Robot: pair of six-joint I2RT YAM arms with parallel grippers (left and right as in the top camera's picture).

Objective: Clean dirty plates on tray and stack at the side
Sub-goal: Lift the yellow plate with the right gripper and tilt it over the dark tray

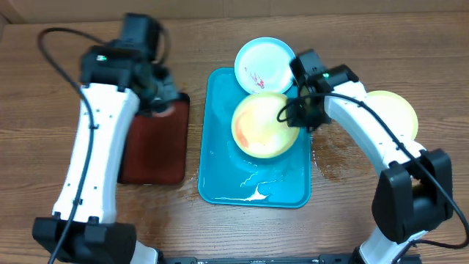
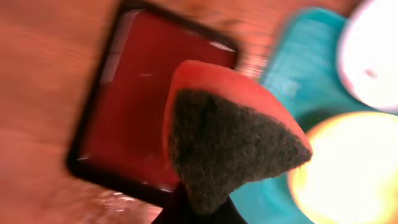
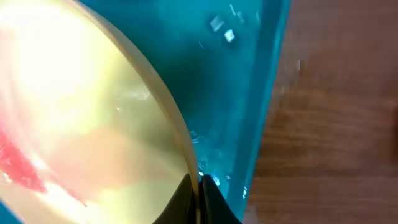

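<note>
- The plates sit at three stages in the overhead view. One yellow-green plate (image 1: 256, 132) is held above the turquoise tray (image 1: 220, 169), and the aqua-white plate (image 1: 262, 64) overlaps the tray's 12 o'clock rim with red marks on its face. A second yellow-green plate (image 1: 394, 111) rests on the bare table at the tray's 3 o'clock, partly under the right arm.
- In the same view, the right gripper (image 1: 298, 114) meets the held plate at its 3 o'clock edge. The left gripper (image 1: 161, 94) hangs over the 12 o'clock end of the dark red tray (image 1: 150, 154), which lies at 9 o'clock of the turquoise one. A white puddle (image 1: 254, 193) sits at the tray's 6 o'clock end.
- From the left wrist, the left gripper (image 2: 194, 211) is clamped on an orange sponge (image 2: 230, 140), dark scouring face towards the camera, above the dark red tray and not touching any plate.
- From the right wrist, the right gripper (image 3: 199, 194) has its fingers pinched narrow on the yellow-green plate's rim. A red smear (image 3: 18, 167) shows at the plate's 8 o'clock. The plate is lifted off the tray.
- By my reckoning, at most one plate is finished. Two smeared ones need scrubbing, and no stack exists yet
</note>
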